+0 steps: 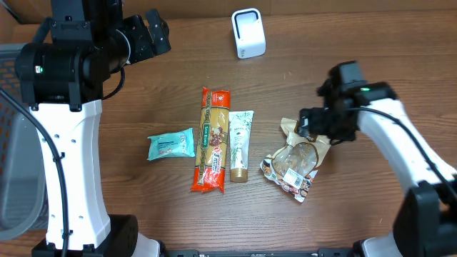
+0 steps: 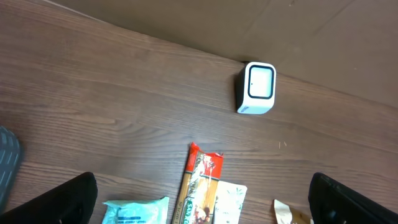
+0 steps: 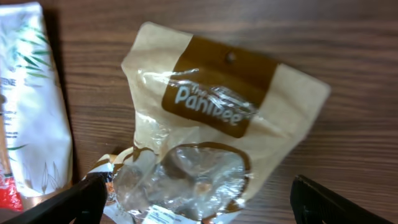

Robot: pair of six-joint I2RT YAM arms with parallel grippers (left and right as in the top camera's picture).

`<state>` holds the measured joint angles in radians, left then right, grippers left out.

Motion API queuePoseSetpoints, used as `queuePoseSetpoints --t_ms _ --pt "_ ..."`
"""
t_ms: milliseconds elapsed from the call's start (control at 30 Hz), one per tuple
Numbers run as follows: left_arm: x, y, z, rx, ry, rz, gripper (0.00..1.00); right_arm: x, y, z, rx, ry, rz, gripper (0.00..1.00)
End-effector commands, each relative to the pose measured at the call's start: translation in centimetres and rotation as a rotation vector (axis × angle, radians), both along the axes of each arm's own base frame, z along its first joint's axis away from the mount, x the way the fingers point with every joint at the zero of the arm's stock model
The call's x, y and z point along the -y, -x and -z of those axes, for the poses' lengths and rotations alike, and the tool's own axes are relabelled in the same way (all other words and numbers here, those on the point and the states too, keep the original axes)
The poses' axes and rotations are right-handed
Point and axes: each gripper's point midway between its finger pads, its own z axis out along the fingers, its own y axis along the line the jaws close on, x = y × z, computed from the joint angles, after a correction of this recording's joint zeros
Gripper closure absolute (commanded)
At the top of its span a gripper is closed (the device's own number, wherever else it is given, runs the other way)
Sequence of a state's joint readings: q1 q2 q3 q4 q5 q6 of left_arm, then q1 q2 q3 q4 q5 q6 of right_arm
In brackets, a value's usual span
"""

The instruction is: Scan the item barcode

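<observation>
The tan and brown snack bag (image 1: 305, 145) lies flat on the table, its lower end patterned. My right gripper (image 1: 319, 130) hovers just above the bag's top, open. In the right wrist view the bag (image 3: 211, 118) lies loose between the spread fingers (image 3: 68, 202) of the right gripper (image 3: 199, 199), and a white label (image 3: 158, 216) shows at its lower edge. The white scanner (image 1: 248, 33) stands at the back of the table. My left gripper (image 1: 153, 32) is raised at the back left, open and empty, looking at the scanner (image 2: 256, 88).
A red and yellow pasta pack (image 1: 212, 139), a white tube (image 1: 240, 145) and a teal wipes pack (image 1: 171, 145) lie in a row left of the bag. The tube (image 3: 31, 106) is close beside the bag. A grey bin (image 1: 11, 143) stands at the left edge.
</observation>
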<state>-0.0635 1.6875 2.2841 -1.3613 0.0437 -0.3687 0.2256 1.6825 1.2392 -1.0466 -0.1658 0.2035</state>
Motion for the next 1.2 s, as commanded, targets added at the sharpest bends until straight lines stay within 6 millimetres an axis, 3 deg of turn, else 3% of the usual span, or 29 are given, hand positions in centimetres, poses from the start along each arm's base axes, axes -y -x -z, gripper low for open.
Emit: queuePoseSetpoints --t_ms 0,200,400,633,733,867,967,1067,1167 --pt "-0.3 -0.3 0.0 0.001 0.008 -0.024 0.00 -0.3 -0.1 1.1 -0.016 0.116 0.137 0.04" --pt "-0.3 -0.3 0.0 0.001 0.008 -0.024 0.00 -1.1 0.0 2.6 -0.007 0.229 0.300 0.14" --pt "-0.3 -0.3 0.0 0.001 0.008 -0.024 0.00 -0.4 -0.6 4.1 0.026 0.334 0.308 0.16" --pt "-0.3 -0.3 0.0 0.001 0.008 -0.024 0.00 2.2 -1.2 4.4 0.027 0.396 0.344 0.16" --pt "-0.3 -0.3 0.0 0.001 0.008 -0.024 0.00 4.9 -0.8 4.4 -0.025 0.416 0.399 0.16" --pt "-0.3 -0.3 0.0 0.001 0.008 -0.024 0.00 6.3 -0.1 4.4 -0.118 0.343 0.371 0.17" --pt "-0.3 -0.3 0.0 0.001 0.008 -0.024 0.00 7.3 0.3 3.6 -0.164 0.322 0.381 0.19" --pt "-0.3 -0.3 0.0 0.001 0.008 -0.024 0.00 7.7 -0.2 1.4 -0.174 0.307 0.333 0.17" --pt "-0.3 -0.3 0.0 0.001 0.008 -0.024 0.01 4.7 -1.7 -2.9 -0.127 0.162 0.037 0.10"
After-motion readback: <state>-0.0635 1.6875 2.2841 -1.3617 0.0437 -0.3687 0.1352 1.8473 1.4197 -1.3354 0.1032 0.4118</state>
